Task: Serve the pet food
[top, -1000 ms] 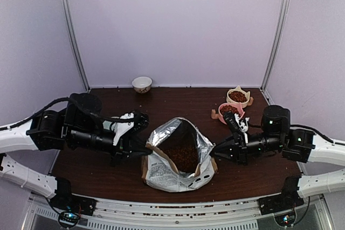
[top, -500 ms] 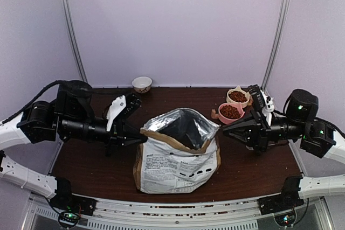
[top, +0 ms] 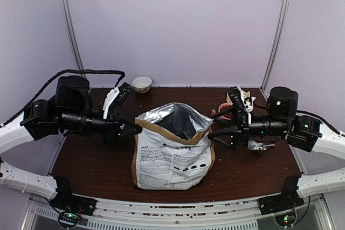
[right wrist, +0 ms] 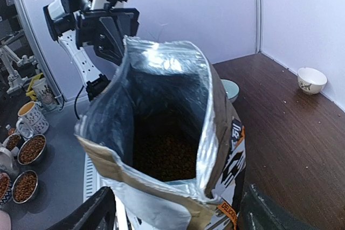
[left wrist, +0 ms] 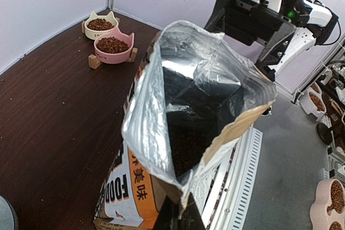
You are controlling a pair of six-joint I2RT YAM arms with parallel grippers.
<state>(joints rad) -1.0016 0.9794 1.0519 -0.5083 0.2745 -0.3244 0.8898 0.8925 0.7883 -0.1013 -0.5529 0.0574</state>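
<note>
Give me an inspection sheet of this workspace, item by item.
Surface: dark wooden table, with a few tiny specks on it.
Job's things: kraft bag upright at centre, mouth open, pet food inside; pink bowl and cream bowl at the back right, both holding kibble.
Clutter: small white bowl at the back edge.
Grippers: left gripper shut on the bag's left rim; right gripper open at the right rim.
Cables: black cable arching above the left arm, apart from the bag.
Surroundings: pale walls; floor bowls of kibble off the table.
</note>
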